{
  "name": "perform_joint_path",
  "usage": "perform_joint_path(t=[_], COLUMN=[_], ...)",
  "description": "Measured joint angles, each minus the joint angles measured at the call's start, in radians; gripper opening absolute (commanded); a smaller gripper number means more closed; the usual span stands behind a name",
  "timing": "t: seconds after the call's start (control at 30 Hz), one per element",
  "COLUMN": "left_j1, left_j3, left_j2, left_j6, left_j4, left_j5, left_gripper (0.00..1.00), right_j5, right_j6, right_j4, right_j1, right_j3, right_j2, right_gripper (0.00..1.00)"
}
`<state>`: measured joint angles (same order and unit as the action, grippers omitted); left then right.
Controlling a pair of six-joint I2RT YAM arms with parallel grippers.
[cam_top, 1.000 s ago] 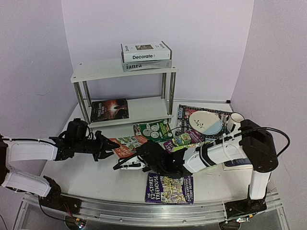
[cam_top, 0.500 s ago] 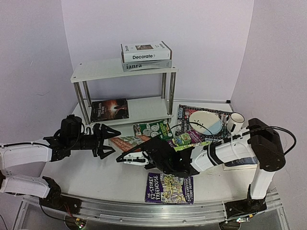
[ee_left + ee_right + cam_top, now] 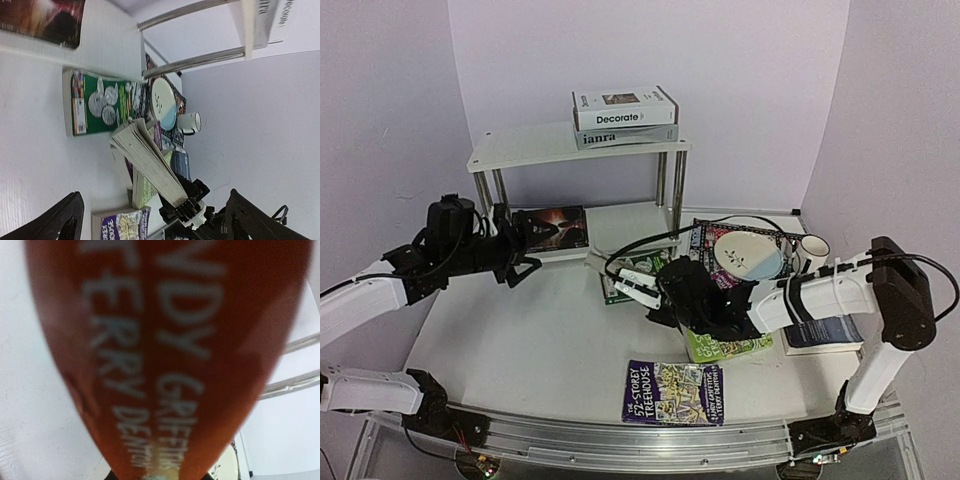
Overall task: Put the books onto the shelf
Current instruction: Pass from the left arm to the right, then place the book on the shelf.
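Against the back wall stands the shelf (image 3: 570, 152), and on its top tier, toward the right end, a white Decorate book (image 3: 625, 108) lies flat upon a grey ianra book (image 3: 618, 137). On the shelf's lower tier, at the left end, a dark book (image 3: 548, 228) lies flat. Just in front of the shelf's left legs hangs the left end effector (image 3: 517, 255), its fingers spread wide with nothing between them. In front of the shelf's right legs, the right end effector (image 3: 658, 295) pinches an orange-spined paperback (image 3: 149, 164) and holds it above the table (image 3: 520, 350), pages fanning a little. The grip seems to be at the book's end away from the shelf, though the spine fills that arm's own camera and hides the fingers. Below that paperback, close to the shelf's right front leg, a green book (image 3: 642, 268) lies flat on the table. Further out from the shelf lie a pale green book (image 3: 725, 346) and, beyond it, a purple Treehouse book (image 3: 673, 392). Right of the shelf a plate (image 3: 748, 252) rests on a patterned placemat (image 3: 705, 235), with a mug (image 3: 810, 252) beside it.
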<state>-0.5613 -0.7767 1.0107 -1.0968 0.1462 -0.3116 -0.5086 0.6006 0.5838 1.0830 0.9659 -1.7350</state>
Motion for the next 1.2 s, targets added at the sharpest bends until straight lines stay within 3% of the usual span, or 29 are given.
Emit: perform_joint_path(t=[0.3, 0.67, 1.0, 1.2], left_j1=[0.001, 0.001, 0.001, 0.001], left_j3=[-0.079, -0.079, -0.078, -0.061], left_j2=[-0.129, -0.209, -0.22, -0.22], left_j6=[0.289, 0.484, 0.531, 0.531], left_j4=[0.154, 0.183, 0.187, 0.188], left_j5=[0.214, 0.263, 0.256, 0.245], left_gripper=[1.0, 1.0, 1.0, 1.0], right_j5=[0.007, 0.042, 0.053, 0.051], right_j6=[-0.304, -0.642, -0.719, -0.716], right_j4=[-0.035, -0.03, 0.145, 0.227], right_j1=[-0.081, -0.144, -0.173, -0.188], right_j3=[0.0, 0.019, 0.019, 0.091], right_j2=[0.056, 0.058, 0.048, -0.046], right_gripper=[0.0, 0.0, 0.0, 0.0])
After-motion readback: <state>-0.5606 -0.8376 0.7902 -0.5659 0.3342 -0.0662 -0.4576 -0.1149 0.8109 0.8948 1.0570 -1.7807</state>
